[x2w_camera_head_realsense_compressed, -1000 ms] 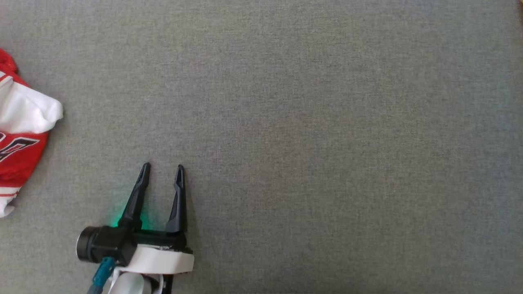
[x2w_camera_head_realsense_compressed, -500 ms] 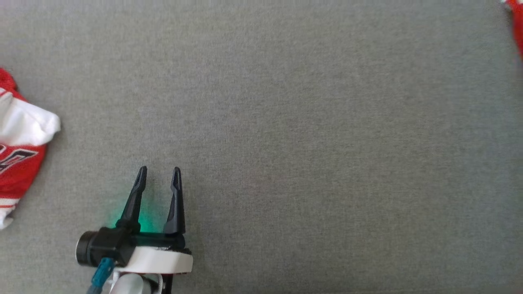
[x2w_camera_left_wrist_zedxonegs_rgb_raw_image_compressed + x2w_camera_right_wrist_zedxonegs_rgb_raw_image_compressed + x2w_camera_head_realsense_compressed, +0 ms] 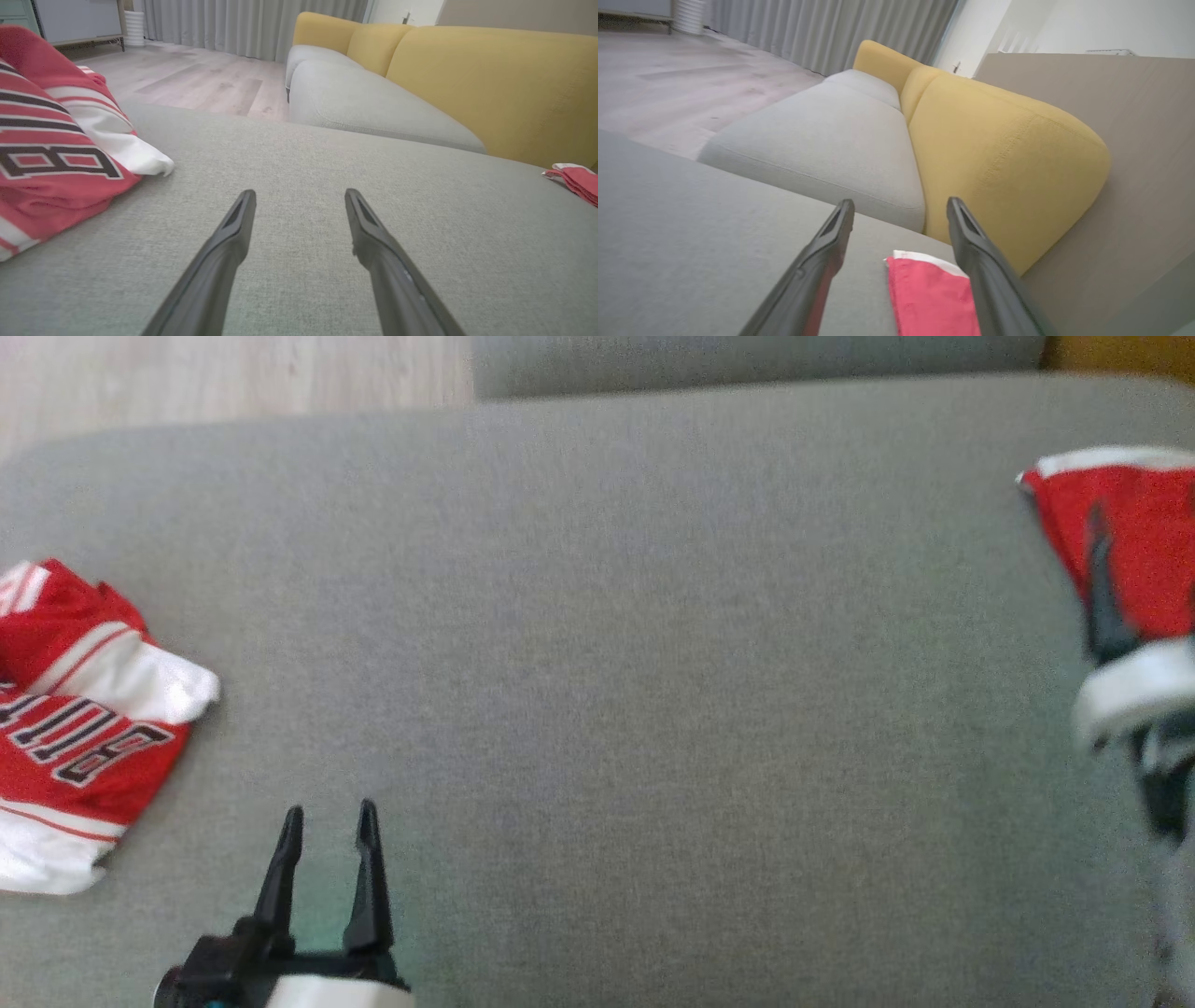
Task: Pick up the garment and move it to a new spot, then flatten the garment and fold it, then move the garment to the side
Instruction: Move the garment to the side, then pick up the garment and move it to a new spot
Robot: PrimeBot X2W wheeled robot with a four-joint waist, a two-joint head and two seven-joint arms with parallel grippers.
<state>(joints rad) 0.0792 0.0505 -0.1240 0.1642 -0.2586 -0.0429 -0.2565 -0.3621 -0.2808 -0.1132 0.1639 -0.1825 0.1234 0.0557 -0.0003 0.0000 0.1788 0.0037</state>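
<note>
A folded red garment with a white edge [image 3: 1134,518] lies flat at the far right of the grey seat cushion [image 3: 616,663]. My right gripper [image 3: 1144,537] hovers over it, blurred. In the right wrist view this gripper [image 3: 900,204] is open, and the red garment [image 3: 931,294] lies below, between its fingers. A crumpled red and white jersey with black lettering [image 3: 84,728] sits at the left edge. My left gripper [image 3: 327,817] is open and empty near the front, to the right of the jersey [image 3: 56,163]. The left wrist view also catches the folded garment [image 3: 577,179] far right.
A yellow backrest [image 3: 1004,154] rises behind the folded garment. A second grey cushion [image 3: 369,107] adjoins the far edge, with wooden floor [image 3: 233,373] beyond. A beige panel [image 3: 1148,163] stands to the right of the backrest.
The head camera has tilted up, bringing the cushion's far edge, the floor, the folded garment and my right gripper into view. The left gripper stays open but has risen a little.
</note>
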